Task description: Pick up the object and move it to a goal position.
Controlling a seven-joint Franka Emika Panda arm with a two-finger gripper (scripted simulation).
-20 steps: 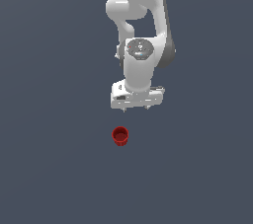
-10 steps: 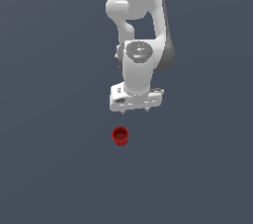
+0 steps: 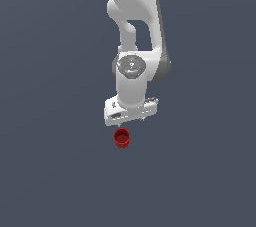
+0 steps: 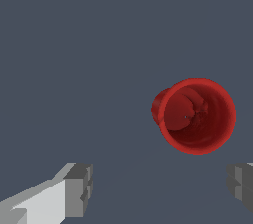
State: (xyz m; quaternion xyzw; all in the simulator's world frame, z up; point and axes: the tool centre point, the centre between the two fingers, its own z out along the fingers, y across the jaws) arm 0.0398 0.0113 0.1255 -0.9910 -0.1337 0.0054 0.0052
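The object (image 3: 121, 138) is a small red cup with a hollow top, standing on the dark grey floor just below my white gripper (image 3: 131, 118) in the exterior view. In the wrist view the red object (image 4: 195, 116) shows its open mouth and lies ahead of the fingers, nearer the one finger (image 4: 240, 182) than the other finger (image 4: 78, 190). The gripper (image 4: 159, 186) is open, its fingers spread far wider than the cup, with nothing between them. It hangs above the object without touching it.
The plain dark grey floor (image 3: 55, 171) stretches all around. The white arm (image 3: 134, 26) rises behind the gripper. No other objects show.
The gripper has moved towards the exterior view's left and lower, so it now sits closer above the red object. The object has not moved.
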